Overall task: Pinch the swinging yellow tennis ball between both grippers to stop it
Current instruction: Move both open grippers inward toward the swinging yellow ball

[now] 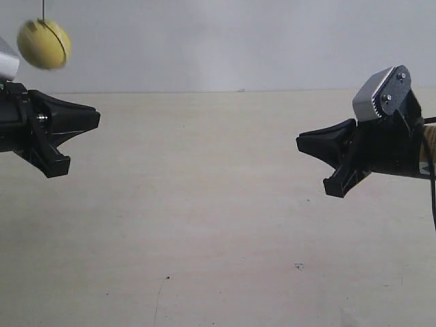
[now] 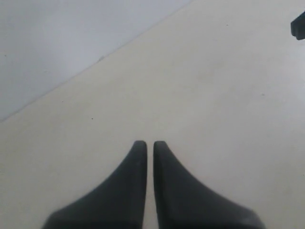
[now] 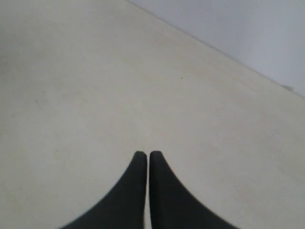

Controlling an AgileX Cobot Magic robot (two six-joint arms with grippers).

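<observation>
Left gripper: my fingers closed, empty. Right gripper: same. Yellow tennis ball: blurred, high above the arm at the exterior view's left, touching neither. Method: I judge it best to meet it mid-swing, both tips closing evenly.

Plain wall and cream tabletop around me.
Soft, even light; I see a few small dark specks on the matte top, under a grey-white wall.
</observation>
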